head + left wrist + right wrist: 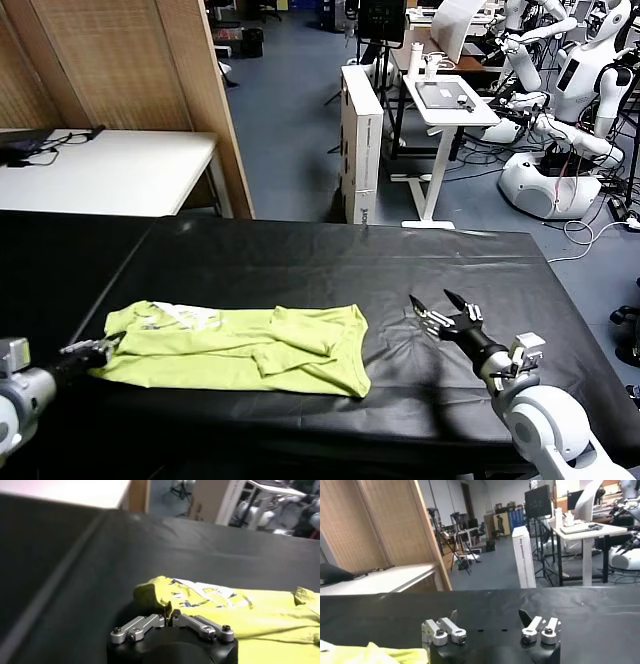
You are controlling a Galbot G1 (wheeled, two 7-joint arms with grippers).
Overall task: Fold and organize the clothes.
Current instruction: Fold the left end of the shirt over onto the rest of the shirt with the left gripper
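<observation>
The lime yellow-green T-shirt [240,345] lies partly folded in a long band on the black table [330,265], white print up near its left end. My left gripper [108,346] is at the shirt's left edge, shut on a raised fold of the fabric; in the left wrist view the gripper [168,617] pinches the shirt [240,612] at its corner. My right gripper [436,304] is open and empty, well above the bare table to the right of the shirt. In the right wrist view the gripper [490,617] stands wide open, with a bit of the shirt [375,654] at the edge.
A white table [100,170] and a wooden partition [130,70] stand behind the left side. A white box [361,140], a small white stand table [445,105] and other white robots [570,110] are beyond the far edge.
</observation>
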